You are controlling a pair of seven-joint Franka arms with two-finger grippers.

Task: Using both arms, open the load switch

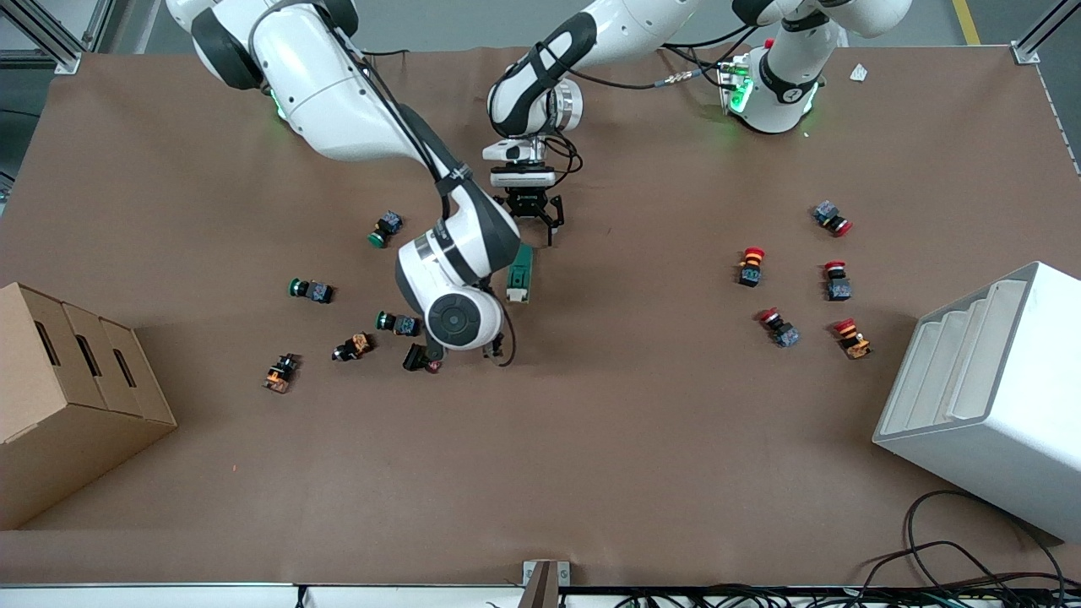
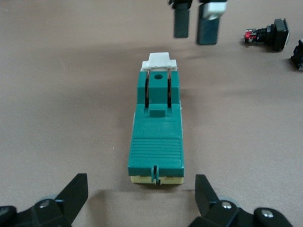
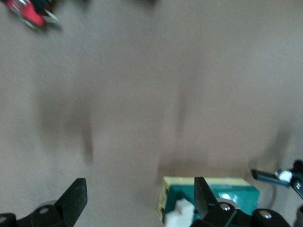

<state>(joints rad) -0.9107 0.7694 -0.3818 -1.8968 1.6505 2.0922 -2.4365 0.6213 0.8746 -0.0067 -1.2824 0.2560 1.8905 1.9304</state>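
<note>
The load switch (image 1: pixel 519 274) is a dark green block lying flat mid-table, its white lever tab (image 2: pixel 160 60) at the end nearer the front camera. My left gripper (image 1: pixel 532 221) is open just above the table at the switch's other end; in the left wrist view the switch (image 2: pixel 156 135) lies ahead of the spread left gripper (image 2: pixel 142 201). My right gripper (image 1: pixel 497 344) hangs low past the tab end, mostly hidden under its own wrist. The right gripper (image 3: pixel 139 201) is open, with the switch (image 3: pixel 222 196) beside one finger, not between the two.
Several green-capped push buttons (image 1: pixel 311 290) lie toward the right arm's end, one black one (image 1: pixel 420 359) beside the right wrist. Several red-capped ones (image 1: pixel 751 266) lie toward the left arm's end. A cardboard box (image 1: pixel 59 397) and a white bin (image 1: pixel 988 397) stand at the table's ends.
</note>
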